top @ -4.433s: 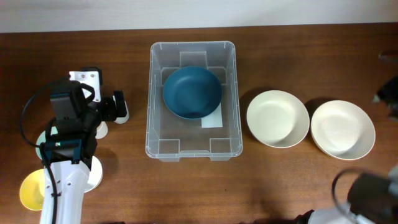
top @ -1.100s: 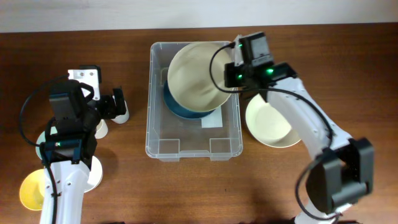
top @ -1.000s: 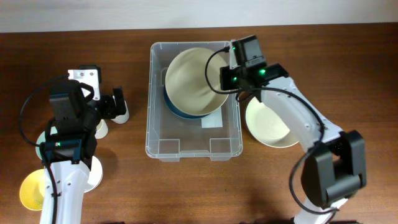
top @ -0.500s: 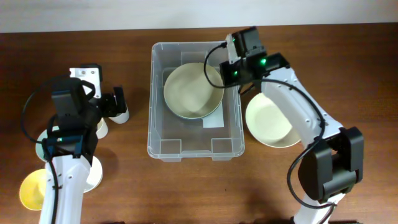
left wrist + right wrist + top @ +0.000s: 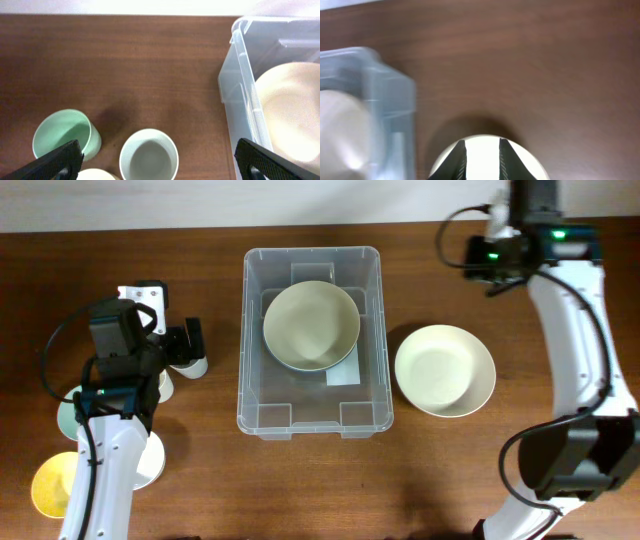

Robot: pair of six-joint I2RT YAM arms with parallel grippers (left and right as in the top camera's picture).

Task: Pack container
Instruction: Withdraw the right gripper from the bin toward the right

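The clear container (image 5: 244, 380) stands at the table's middle. Inside it a cream bowl (image 5: 311, 325) rests nested in a blue bowl, of which only a thin rim (image 5: 285, 364) shows. A second white bowl (image 5: 445, 370) lies on the table right of the container. My right gripper (image 5: 487, 260) hangs high at the back right, above and behind that bowl, slightly open and holding nothing (image 5: 482, 145); the white bowl (image 5: 482, 162) shows between its fingers. My left gripper (image 5: 190, 342) stands wide open over a white cup (image 5: 149, 155), left of the container (image 5: 240, 80).
Cups cluster at the left: a mint green cup (image 5: 65, 137), the white cup (image 5: 192, 365), a cream one (image 5: 97, 175) and a yellow one (image 5: 50, 485). The container's near wall (image 5: 385, 100) lies left of my right gripper.
My right gripper let go of the cream bowl, which now sits in the blue bowl, then rose and swung back to the right. The left arm has barely moved.
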